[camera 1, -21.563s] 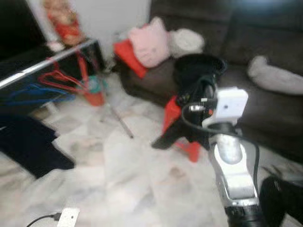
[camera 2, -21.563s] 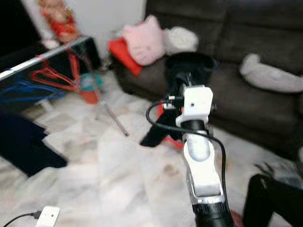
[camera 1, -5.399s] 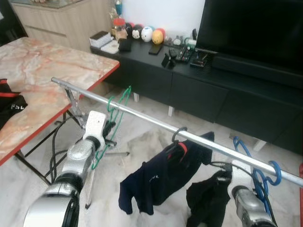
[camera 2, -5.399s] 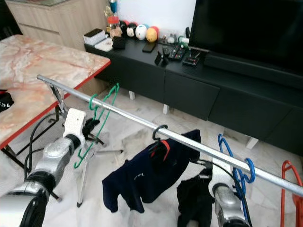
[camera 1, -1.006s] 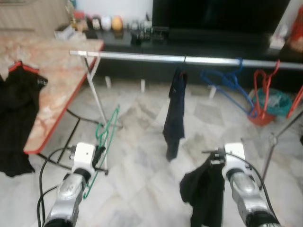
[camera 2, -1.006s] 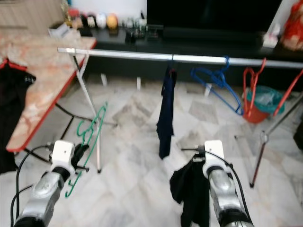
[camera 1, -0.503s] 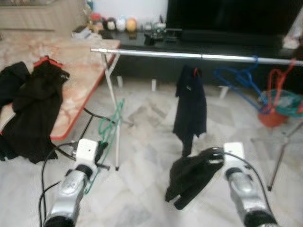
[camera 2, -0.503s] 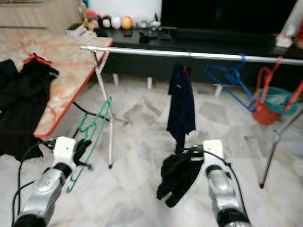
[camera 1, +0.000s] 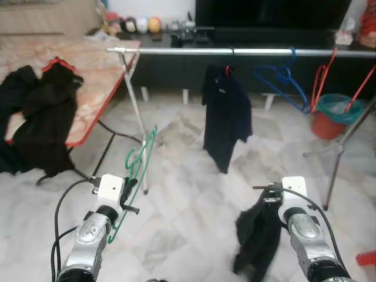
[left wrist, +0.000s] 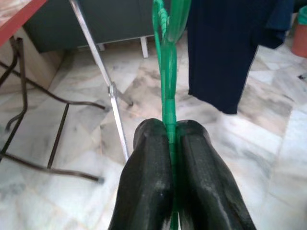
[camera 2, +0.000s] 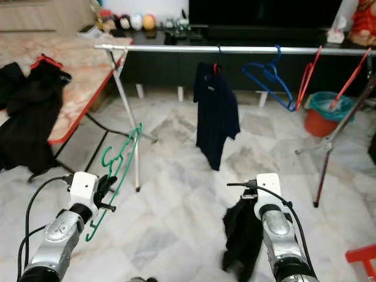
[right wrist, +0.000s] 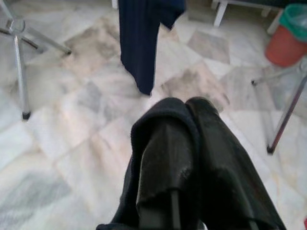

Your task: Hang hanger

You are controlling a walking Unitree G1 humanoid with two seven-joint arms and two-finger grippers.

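While the green hanger [camera 1: 136, 176] is off the rail [camera 1: 247, 51], the hanging step is not yet done; judged early-to-middle.

Left to right:
- Worktop [camera 1: 88, 70]: pinkish marble-look top, red edge, dark crumpled clothes [camera 1: 41, 111] draped over its near side.
- Left tool [left wrist: 169, 143]: fingers pressed together on the hanger's thin plastic wire, held low, well short of the rail.
- Rail: bright metal tube on splayed metal legs. A navy shirt [camera 1: 226, 111] hangs from it, limp cloth; beyond it a blue hanger [camera 1: 288, 76] and a red hanger [camera 1: 324, 73].
- Right tool [right wrist: 184, 139]: pinching a black garment [camera 1: 258, 235], soft, dangling above the pale marble floor.
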